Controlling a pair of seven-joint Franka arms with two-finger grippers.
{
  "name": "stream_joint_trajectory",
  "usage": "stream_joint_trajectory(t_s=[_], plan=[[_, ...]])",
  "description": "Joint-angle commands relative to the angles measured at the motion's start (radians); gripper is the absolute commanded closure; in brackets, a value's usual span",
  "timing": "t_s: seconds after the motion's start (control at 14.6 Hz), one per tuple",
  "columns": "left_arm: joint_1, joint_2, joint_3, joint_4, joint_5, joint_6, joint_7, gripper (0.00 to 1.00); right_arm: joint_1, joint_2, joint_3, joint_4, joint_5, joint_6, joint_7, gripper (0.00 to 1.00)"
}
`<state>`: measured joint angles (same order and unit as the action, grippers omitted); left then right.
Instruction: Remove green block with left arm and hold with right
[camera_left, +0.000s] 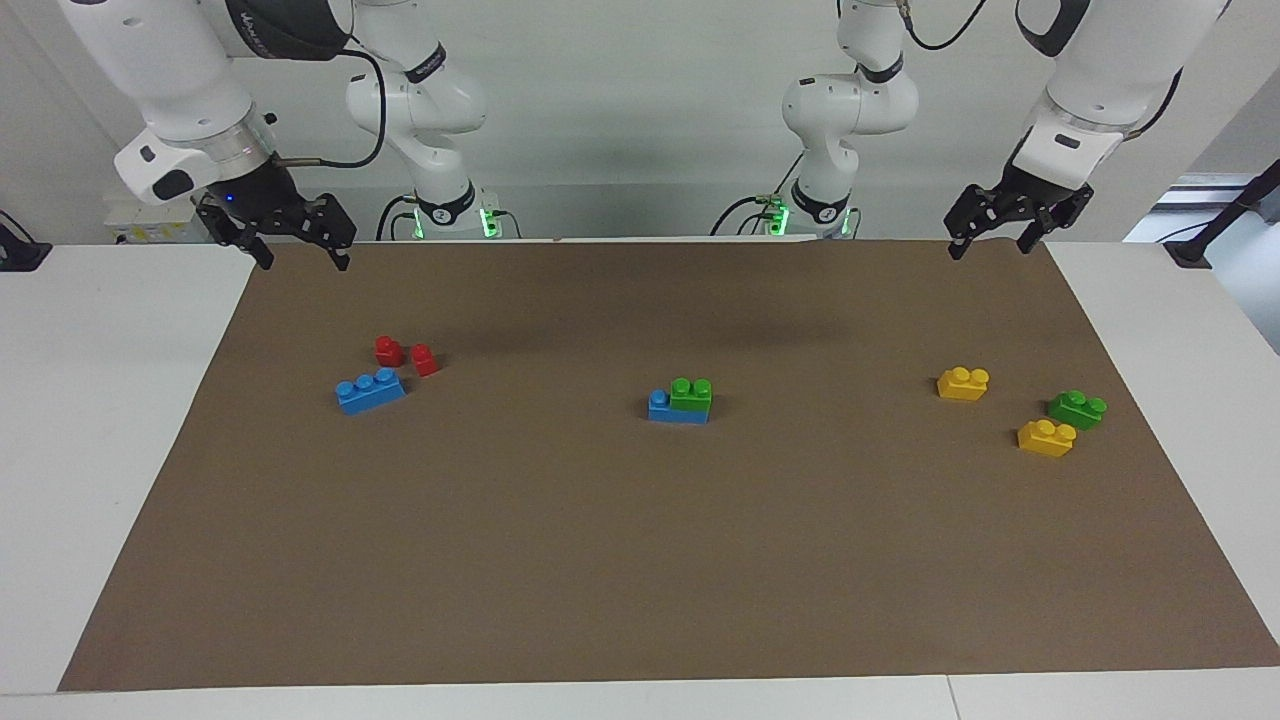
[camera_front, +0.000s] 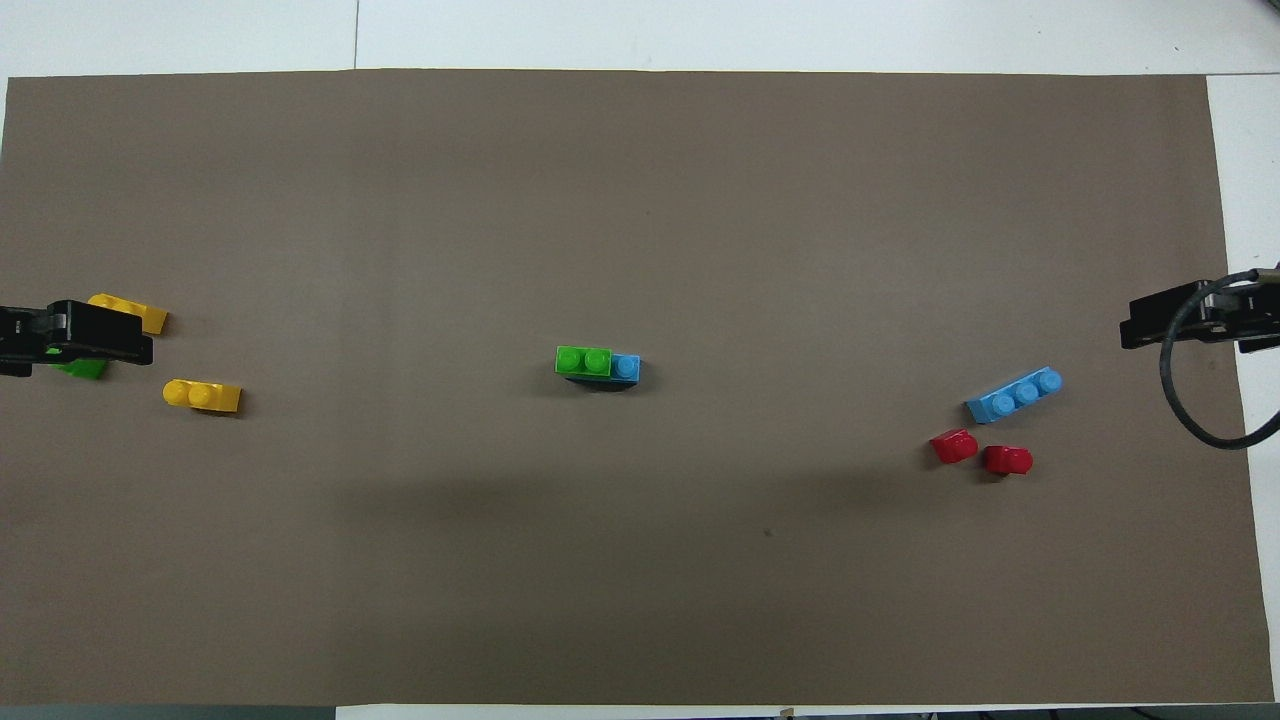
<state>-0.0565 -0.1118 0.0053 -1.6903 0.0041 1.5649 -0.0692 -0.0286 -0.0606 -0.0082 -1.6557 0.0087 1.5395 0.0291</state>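
The green block (camera_left: 691, 393) (camera_front: 583, 360) sits stacked on one end of a blue brick (camera_left: 664, 408) (camera_front: 626, 367) at the middle of the brown mat. One blue stud shows beside it. My left gripper (camera_left: 990, 246) (camera_front: 100, 338) hangs open and empty over the mat at the left arm's end, well away from the stack. At the right arm's end my right gripper (camera_left: 304, 260) (camera_front: 1150, 322) also hangs open and empty over the mat.
At the left arm's end lie two yellow bricks (camera_left: 963, 383) (camera_left: 1046, 437) and a second green brick (camera_left: 1077, 408), partly covered by the left gripper in the overhead view. A loose blue three-stud brick (camera_left: 370, 390) and two small red pieces (camera_left: 389, 350) (camera_left: 425, 359) lie at the right arm's end.
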Motion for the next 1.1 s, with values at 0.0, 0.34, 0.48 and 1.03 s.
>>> stream_joint_trajectory(t_s=[0.0,0.34,0.48,1.03], plan=[[0.004,-0.023,-0.007,-0.019,-0.018,0.018,0.016,0.0,-0.017,-0.01,0.013,-0.009,-0.016,-0.006,-0.02,0.0],[0.004,-0.023,-0.007,-0.019,-0.018,0.018,0.009,0.0,-0.031,-0.011,0.011,-0.003,-0.007,0.016,-0.034,0.0],[0.001,-0.025,-0.011,-0.023,-0.018,0.015,-0.001,0.0,-0.037,-0.018,0.013,-0.019,0.002,0.027,-0.009,0.0],[-0.08,-0.031,-0.025,-0.043,-0.018,0.032,-0.378,0.0,0.111,-0.005,0.027,-0.114,0.055,0.207,0.873,0.05]])
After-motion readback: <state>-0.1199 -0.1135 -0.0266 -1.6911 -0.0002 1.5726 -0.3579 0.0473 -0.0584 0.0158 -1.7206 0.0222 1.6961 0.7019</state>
